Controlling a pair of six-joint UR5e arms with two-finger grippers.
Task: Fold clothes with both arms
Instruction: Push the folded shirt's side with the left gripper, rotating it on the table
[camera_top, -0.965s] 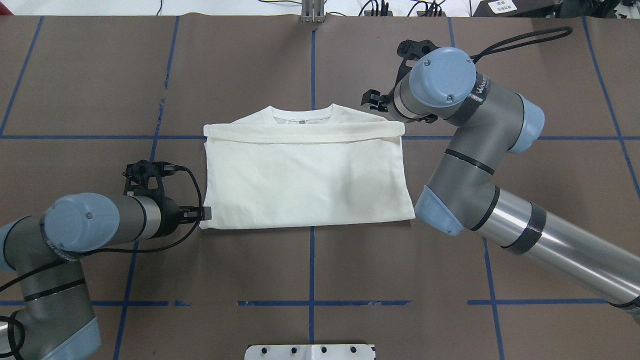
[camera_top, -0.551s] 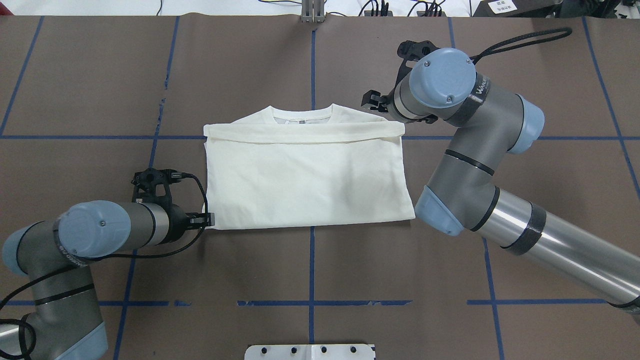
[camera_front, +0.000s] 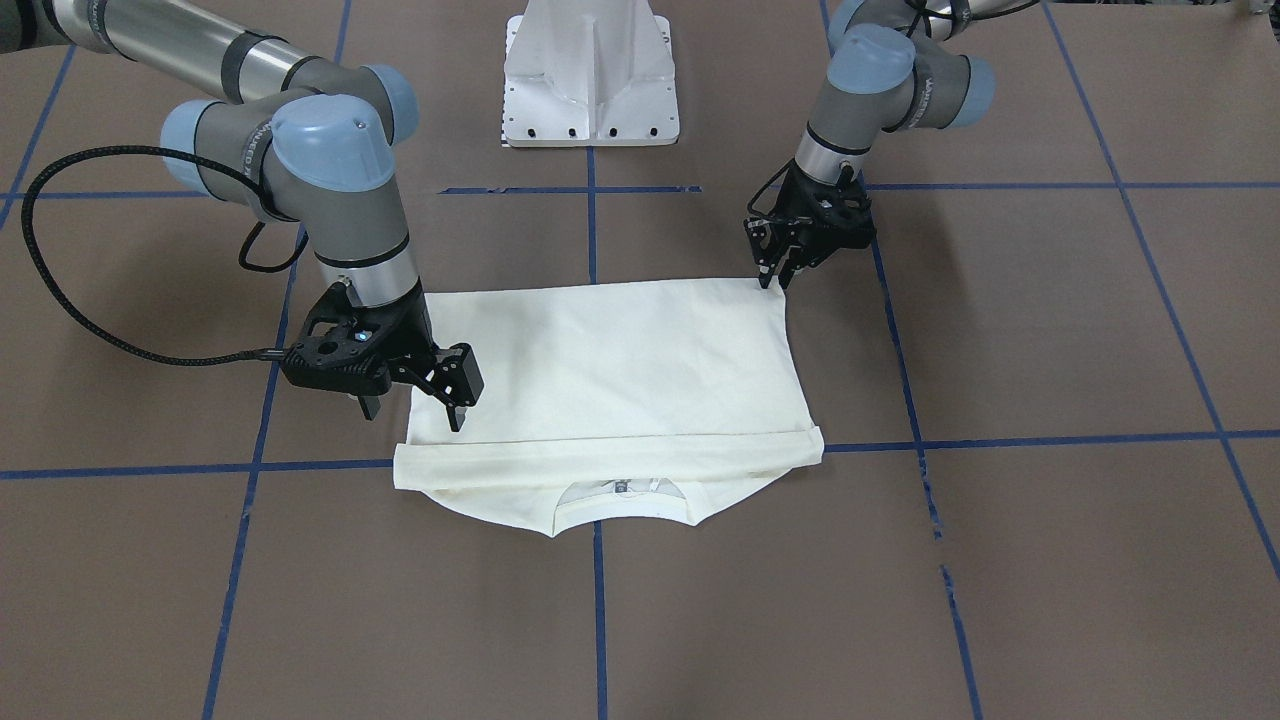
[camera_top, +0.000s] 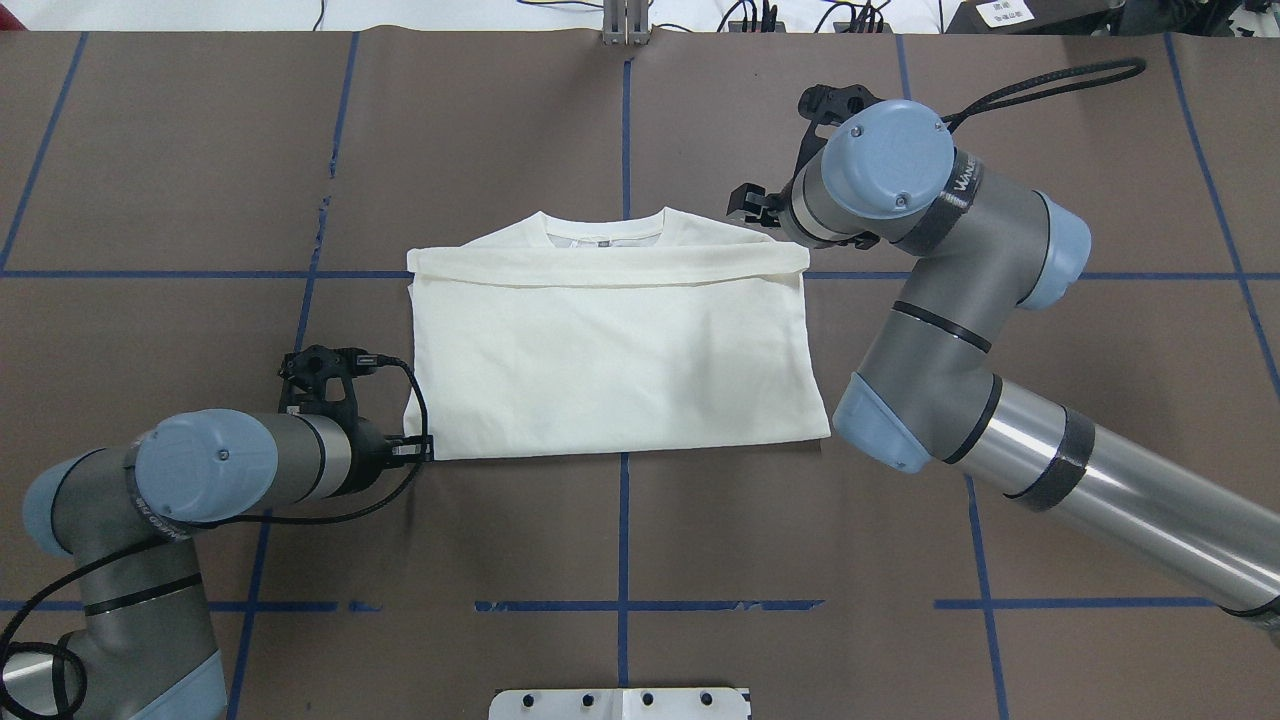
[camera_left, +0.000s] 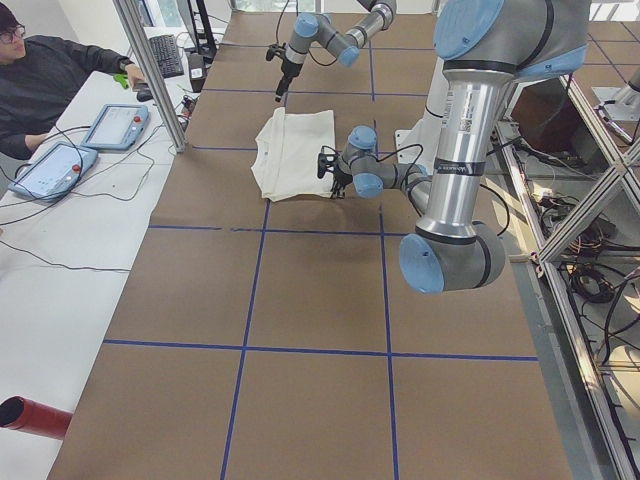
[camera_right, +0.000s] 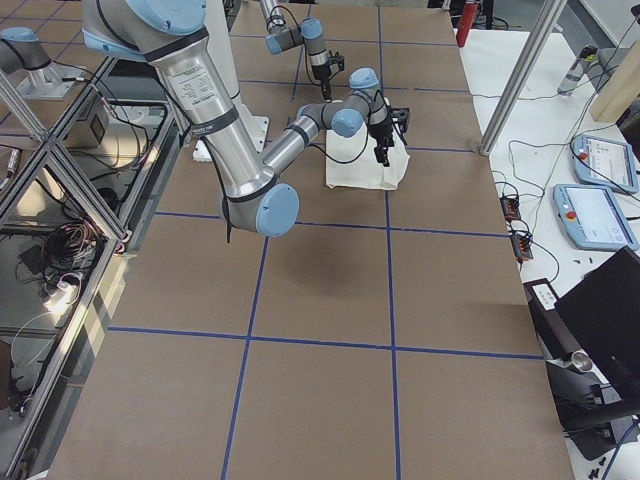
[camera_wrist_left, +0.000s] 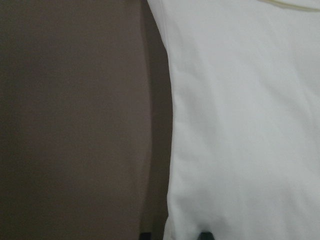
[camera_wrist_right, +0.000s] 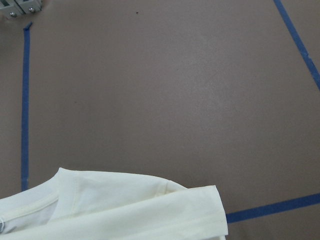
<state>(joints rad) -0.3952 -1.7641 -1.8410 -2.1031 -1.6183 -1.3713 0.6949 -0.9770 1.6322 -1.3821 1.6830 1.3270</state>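
The cream shirt (camera_top: 610, 350) lies folded into a rectangle at mid-table, plain side up, with its collar (camera_front: 620, 495) on the far side from the robot. My left gripper (camera_top: 420, 448) is low at the shirt's near-left corner (camera_front: 776, 279). In the left wrist view its dark fingertips (camera_wrist_left: 205, 235) stand a little apart at the cloth (camera_wrist_left: 240, 125) edge, so it is open. My right gripper (camera_front: 415, 400) hangs open just above the far-right corner, where the folded sleeve band (camera_wrist_right: 150, 210) ends, and holds nothing.
The brown table cover carries a grid of blue tape lines (camera_top: 623, 520). The white pedestal base (camera_front: 592, 70) stands at the robot's side. A black cable loop (camera_front: 60, 270) trails off the right arm. A person (camera_left: 50, 70) sits at a side table with tablets.
My left gripper has slid along the shirt's left edge toward the robot, ending at the near-left corner. The right arm has barely moved. The shirt lies as before.
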